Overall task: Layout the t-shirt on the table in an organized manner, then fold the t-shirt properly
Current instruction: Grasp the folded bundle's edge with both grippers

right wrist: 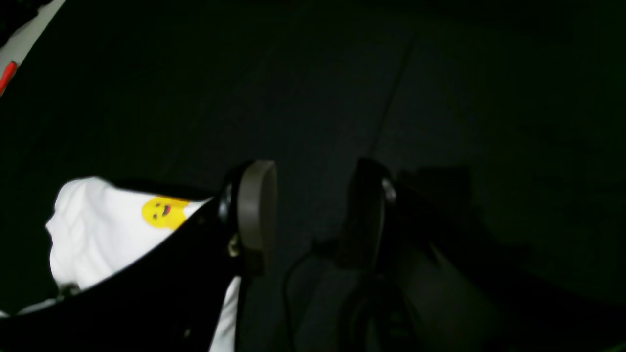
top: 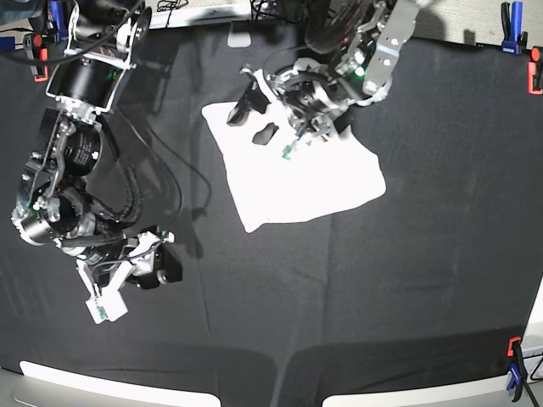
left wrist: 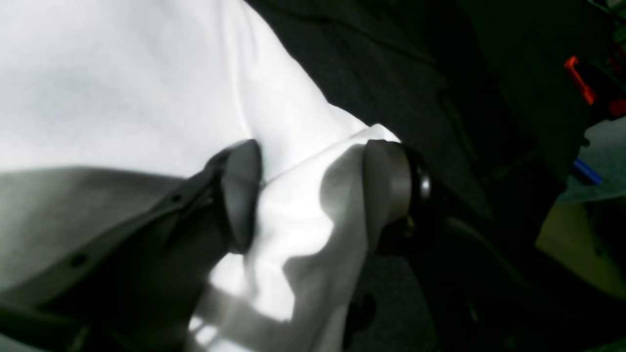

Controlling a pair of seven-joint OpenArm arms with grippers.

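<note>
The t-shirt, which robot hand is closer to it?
Left. The left gripper sits right over the t-shirt, its fingers straddling a raised fold. The right gripper hangs open above bare table, off to the side.

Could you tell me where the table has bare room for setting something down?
The table is bare in front of the t-shirt and out to its clamped edge. Above the table: the left gripper over the shirt, the right gripper opposite.

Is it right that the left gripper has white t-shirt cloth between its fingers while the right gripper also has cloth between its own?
Not quite. The left gripper does straddle a fold of the t-shirt, but the right wrist view shows the right gripper open over the bare table, nothing between its fingers.
</note>
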